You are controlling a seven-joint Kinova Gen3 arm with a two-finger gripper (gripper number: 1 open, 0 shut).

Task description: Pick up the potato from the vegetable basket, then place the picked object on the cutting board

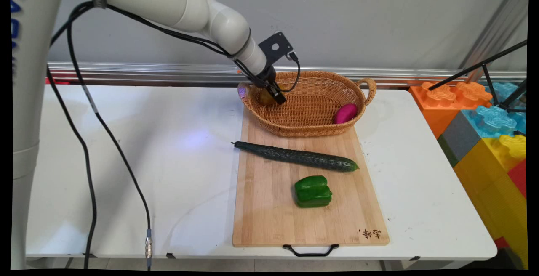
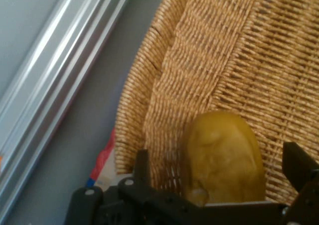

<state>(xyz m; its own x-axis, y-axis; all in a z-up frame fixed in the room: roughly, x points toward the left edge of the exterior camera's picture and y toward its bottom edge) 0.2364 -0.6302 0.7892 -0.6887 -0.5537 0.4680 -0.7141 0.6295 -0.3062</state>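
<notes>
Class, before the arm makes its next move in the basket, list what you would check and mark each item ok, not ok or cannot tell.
1. Pincer inside the wicker basket: ok.
2. Potato sits between the two fingers: ok.
3. Fingers open, not clamped on the potato: ok.
4. Pink eggplant-shaped toy lies apart, at the basket's other end: ok.
5. Cucumber and green pepper lie on the cutting board, outside the basket: ok.
6. Potato touching the basket wall: cannot tell.

Arm stretched out, hand [image 1: 278, 97] tilted down, fingers spread apart
</notes>
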